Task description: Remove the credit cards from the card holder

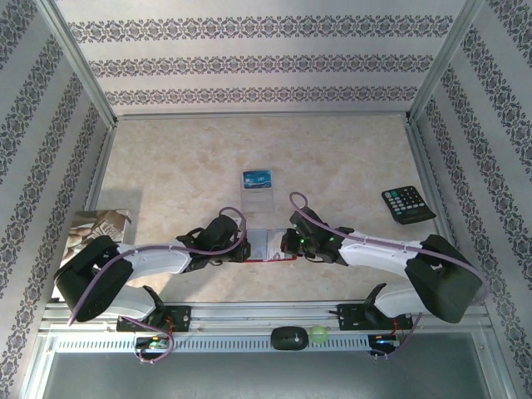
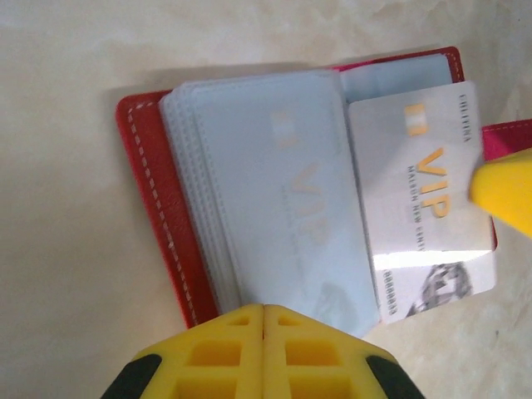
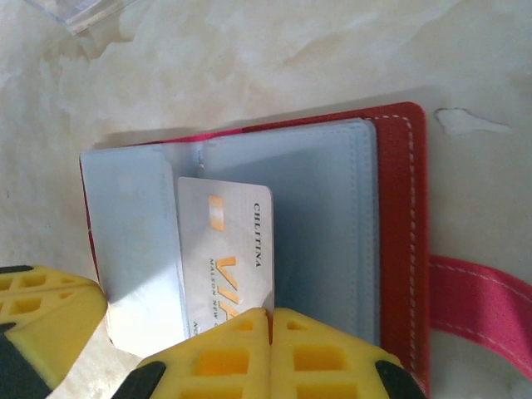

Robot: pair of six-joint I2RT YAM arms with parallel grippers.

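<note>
- The left gripper has its yellow fingers pressed together, with no gap between them. The tips sit at the edge of the stack of clear sleeves. Whether a sleeve is pinched between them cannot be told.
- The right gripper is also closed, finger against finger. Its tips are at one long side of the silver card. Whether they pinch the card or only press on it cannot be told.
- The card holder lies open and flat on the table, near the front edge and midway across. One gripper is at each of its sides, so it lies between them.
- Its red cover faces down and the sleeves face up, with the strap stretched out to one side.
- The silver card carries gold "VIP" lettering. It lies on top of the sleeves, slightly askew, and one corner reaches past the red cover.
- The blue card lies further back on the table, well apart from the holder. It is at the far end of a clear plastic piece.
- A black calculator rests on the right side of the table, away from both grippers.
</note>
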